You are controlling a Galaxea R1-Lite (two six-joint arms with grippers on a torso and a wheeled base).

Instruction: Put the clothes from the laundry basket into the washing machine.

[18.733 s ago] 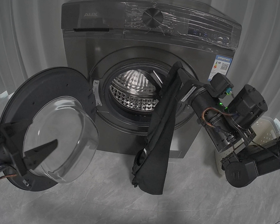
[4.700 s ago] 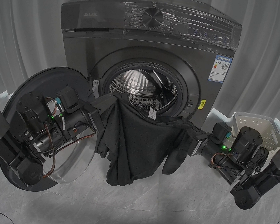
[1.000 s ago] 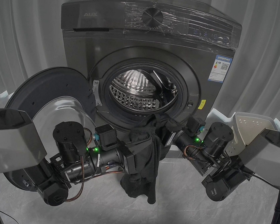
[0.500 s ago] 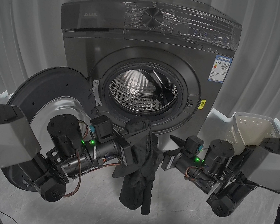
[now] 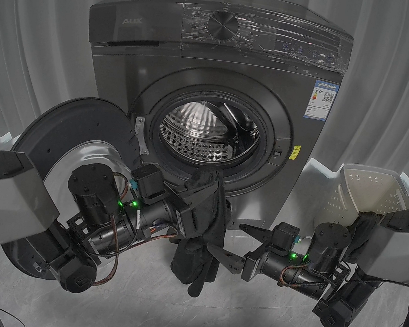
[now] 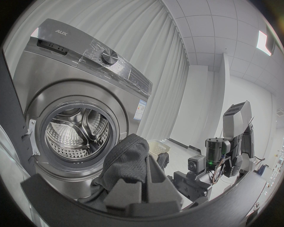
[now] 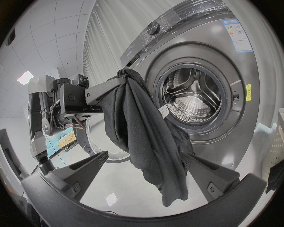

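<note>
Washing machine (image 5: 127, 71): stands at 12 o'clock in the head view. Its round door (image 5: 66, 125) is swung wide open towards 9 o'clock, and the steel drum (image 5: 198, 131) is exposed.

Black garment (image 5: 201, 249): outside the drum, bunched and hanging before the machine's lower front. It sits at 6 o'clock of the door opening, with its lower end loose.

Left claw (image 5: 209, 186): clamped on the garment's upper bunch, just below the rim of the opening. The cloth is pinched between the fingers and falls away beneath them.

Right claw (image 5: 225, 236): fingers spread apart, gripping nothing. It sits at 4 o'clock of the garment with its tips pointed towards it. The lower finger's tip lies close against the hanging cloth; whether they touch cannot be told. In the right wrist view the garment hangs between the two spread fingers.

Laundry basket (image 5: 374, 187): white and perforated, on the floor (image 5: 147, 307) at 3 o'clock of the machine, just beside it. A dark cloth (image 5: 363, 228) lies at its near rim.
</note>
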